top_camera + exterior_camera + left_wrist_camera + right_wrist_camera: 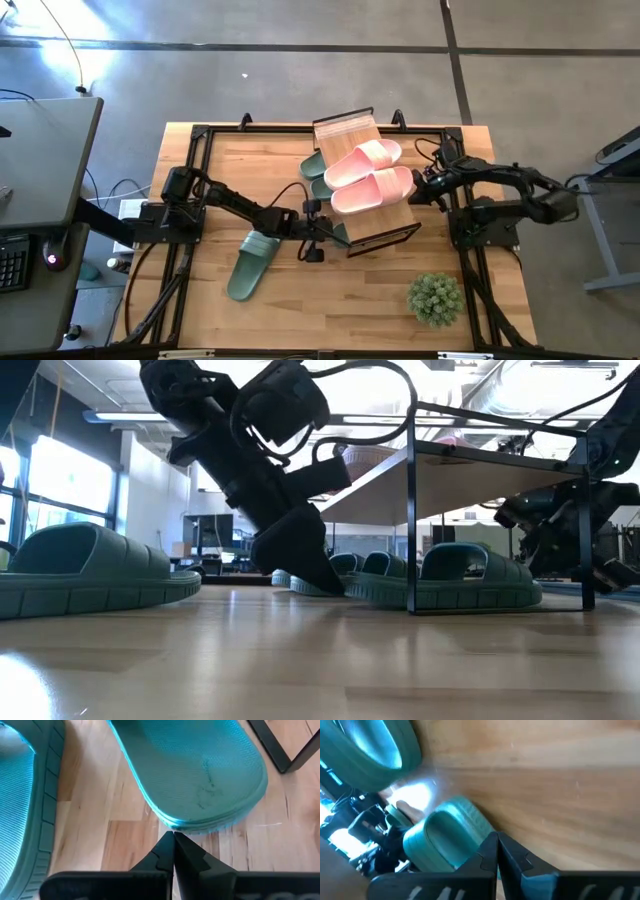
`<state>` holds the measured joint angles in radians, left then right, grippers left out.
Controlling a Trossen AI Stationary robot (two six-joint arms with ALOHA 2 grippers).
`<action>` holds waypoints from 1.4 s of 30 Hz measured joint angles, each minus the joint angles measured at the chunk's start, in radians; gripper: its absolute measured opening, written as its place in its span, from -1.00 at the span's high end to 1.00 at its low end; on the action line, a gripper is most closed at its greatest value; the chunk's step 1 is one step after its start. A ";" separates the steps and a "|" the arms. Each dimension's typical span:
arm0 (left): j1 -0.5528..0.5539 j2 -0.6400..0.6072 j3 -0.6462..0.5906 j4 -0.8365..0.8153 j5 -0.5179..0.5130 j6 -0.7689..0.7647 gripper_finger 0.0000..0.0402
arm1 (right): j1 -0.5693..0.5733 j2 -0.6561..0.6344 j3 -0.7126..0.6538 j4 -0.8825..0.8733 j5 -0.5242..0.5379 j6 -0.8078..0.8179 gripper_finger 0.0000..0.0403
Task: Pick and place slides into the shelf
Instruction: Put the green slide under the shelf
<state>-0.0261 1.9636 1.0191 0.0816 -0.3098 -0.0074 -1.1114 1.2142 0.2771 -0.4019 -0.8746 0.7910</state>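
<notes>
We see the left gripper (173,836) closed and empty, its tip just at the heel edge of a green slide (200,770) under the shelf (365,150). The slide's length runs straight ahead of it. The right gripper (497,837), also closed, is moving beside the shelf.

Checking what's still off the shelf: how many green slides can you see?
4 partly visible: one loose on the table by the left arm, three under the shelf at; more may be hidden.
</notes>
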 joint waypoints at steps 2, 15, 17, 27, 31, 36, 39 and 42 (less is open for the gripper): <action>0.001 0.000 0.000 0.000 -0.001 0.000 1.00 | 0.000 0.025 0.000 0.041 0.002 0.018 1.00; 0.000 0.000 0.000 -0.001 -0.003 0.003 1.00 | 0.006 0.098 0.002 0.174 -0.021 0.098 1.00; 0.000 0.000 0.000 -0.001 -0.003 0.003 1.00 | 0.021 0.092 0.002 0.173 -0.020 0.100 1.00; -0.001 -0.001 0.000 0.002 0.012 0.003 1.00 | 0.107 0.086 0.001 0.106 0.008 0.103 1.00; 0.000 -0.001 -0.001 0.018 0.032 0.003 1.00 | 0.120 0.086 0.001 0.095 0.018 0.106 1.00; -0.001 -0.002 -0.001 0.034 0.046 0.003 1.00 | 0.124 0.086 0.001 0.090 0.037 0.105 1.00; 0.000 -0.002 -0.001 0.043 0.050 0.008 1.00 | 0.124 0.086 0.001 0.089 0.035 0.102 1.00; 0.000 -0.002 -0.001 0.053 0.064 0.027 1.00 | 0.124 0.086 0.001 0.082 0.034 0.094 1.00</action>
<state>-0.0265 1.9617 1.0183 0.1345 -0.2462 0.0194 -0.9874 1.2999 0.2783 -0.3203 -0.8405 0.8854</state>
